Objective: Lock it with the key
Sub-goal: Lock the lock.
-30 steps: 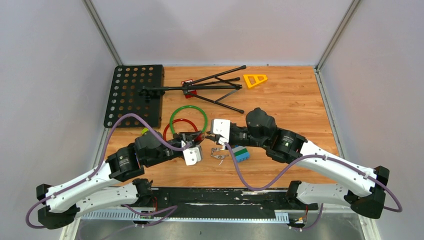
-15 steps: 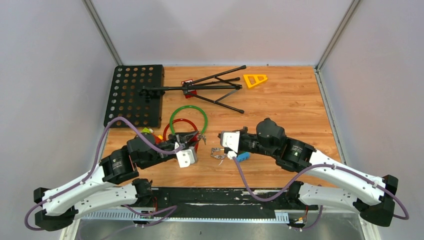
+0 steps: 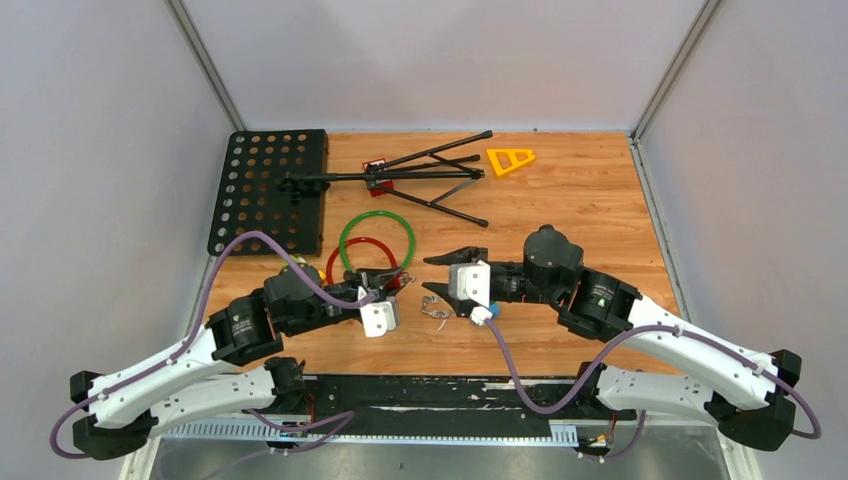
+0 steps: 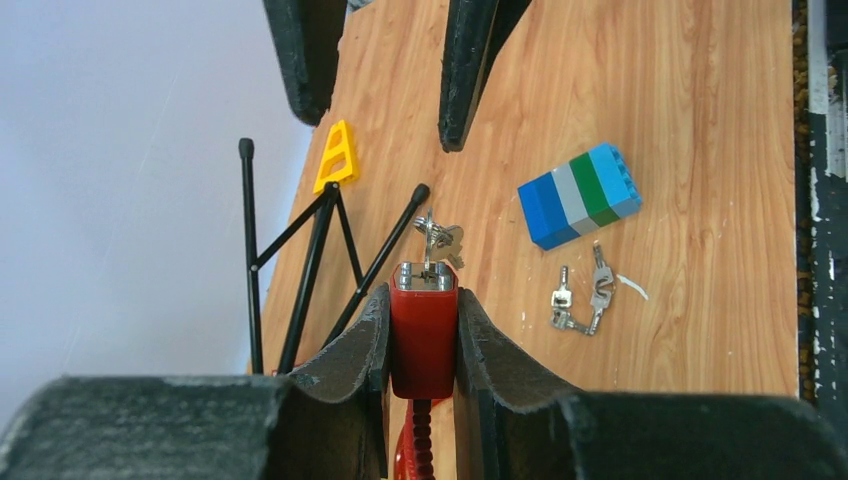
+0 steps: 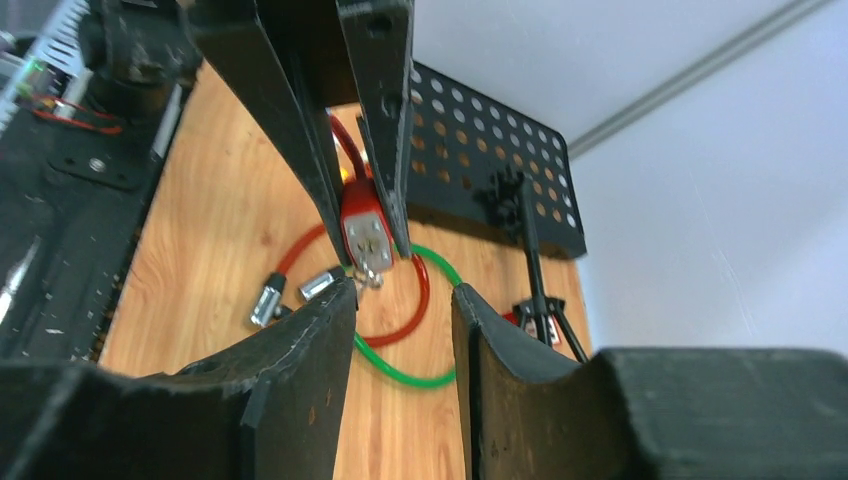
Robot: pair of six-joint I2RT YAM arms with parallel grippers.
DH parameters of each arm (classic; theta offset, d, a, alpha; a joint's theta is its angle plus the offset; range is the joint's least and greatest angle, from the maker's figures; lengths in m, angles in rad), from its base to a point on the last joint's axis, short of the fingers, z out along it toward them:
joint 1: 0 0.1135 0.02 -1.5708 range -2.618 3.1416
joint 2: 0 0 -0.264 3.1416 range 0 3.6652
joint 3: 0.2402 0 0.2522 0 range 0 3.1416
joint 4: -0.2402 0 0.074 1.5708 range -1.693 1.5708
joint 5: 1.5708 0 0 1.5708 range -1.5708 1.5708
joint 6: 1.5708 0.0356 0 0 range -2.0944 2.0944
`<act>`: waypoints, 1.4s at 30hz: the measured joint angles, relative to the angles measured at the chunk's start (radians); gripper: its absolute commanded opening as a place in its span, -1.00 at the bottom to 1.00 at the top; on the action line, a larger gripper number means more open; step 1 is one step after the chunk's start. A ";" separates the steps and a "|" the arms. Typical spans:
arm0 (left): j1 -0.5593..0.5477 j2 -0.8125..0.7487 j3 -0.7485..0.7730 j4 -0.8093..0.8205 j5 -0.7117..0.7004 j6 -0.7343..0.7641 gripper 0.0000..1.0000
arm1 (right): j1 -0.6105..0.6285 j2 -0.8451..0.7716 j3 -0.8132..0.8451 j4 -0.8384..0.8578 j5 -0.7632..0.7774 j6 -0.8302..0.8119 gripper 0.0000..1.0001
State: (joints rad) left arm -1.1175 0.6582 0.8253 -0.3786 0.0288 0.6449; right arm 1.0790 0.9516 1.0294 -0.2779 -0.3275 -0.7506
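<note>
While tight on the red lock [image 4: 423, 345], left hand [image 4: 423, 300]; right hand [image 5: 402, 292] agape near key [image 4: 437, 238].

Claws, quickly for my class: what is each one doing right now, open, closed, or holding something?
Left claw: closed on the red lock.
Right claw: open, holding nothing.

Left arm [image 3: 170, 365] and right arm [image 3: 690, 345] raised, reaching inward, left gripper [image 4: 422, 298] clamped on lock [image 4: 423, 345], right gripper [image 5: 402, 300] spread wide opposite

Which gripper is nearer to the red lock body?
Left. The left gripper is shut on the red lock body; the right gripper is open, apart from it, facing its keyed end.
</note>
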 measured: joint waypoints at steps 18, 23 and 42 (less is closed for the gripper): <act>0.000 -0.001 0.000 -0.006 0.068 0.000 -1.00 | 0.000 0.120 0.040 0.007 -0.128 0.048 -0.34; 0.000 -0.001 0.000 -0.006 0.068 0.000 -1.00 | 0.000 0.128 0.041 -0.032 -0.100 0.023 -0.30; 0.000 0.011 0.000 -0.004 0.068 0.001 -1.00 | 0.000 0.128 0.041 -0.049 -0.082 0.003 -0.95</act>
State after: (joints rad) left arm -1.1175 0.6697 0.8253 -0.3824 0.0963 0.6456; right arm 1.0790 1.0794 1.0702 -0.3271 -0.4099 -0.7479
